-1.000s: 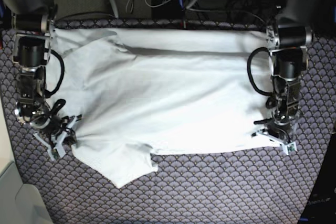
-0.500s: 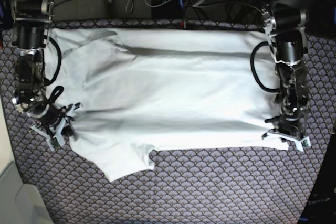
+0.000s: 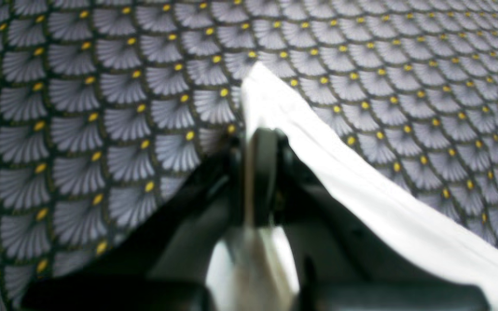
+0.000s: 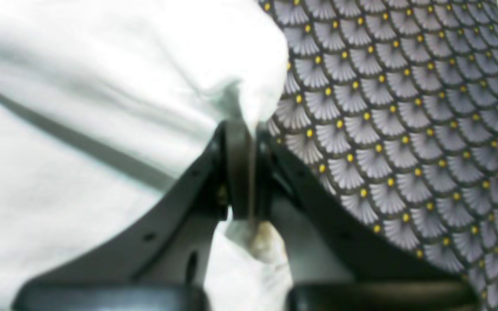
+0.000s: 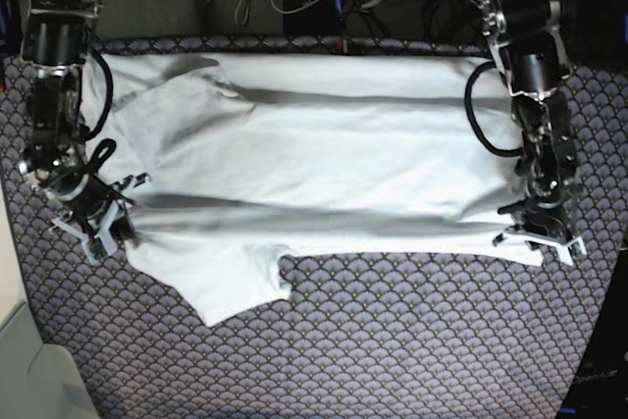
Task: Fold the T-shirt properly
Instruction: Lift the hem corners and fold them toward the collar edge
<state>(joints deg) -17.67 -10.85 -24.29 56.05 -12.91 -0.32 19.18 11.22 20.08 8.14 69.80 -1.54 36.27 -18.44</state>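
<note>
T-shirt (image 5: 314,164) edges sit pinched between both arms' shut jaws.

White T-shirt (image 5: 314,174) spread flat, lightly wrinkled; short sleeve juts toward near edge; near corners pinched.

left gripper (image 5: 542,242): low, jaws clamped | right gripper (image 5: 90,233): low, jaws clamped | arms wide apart
</note>
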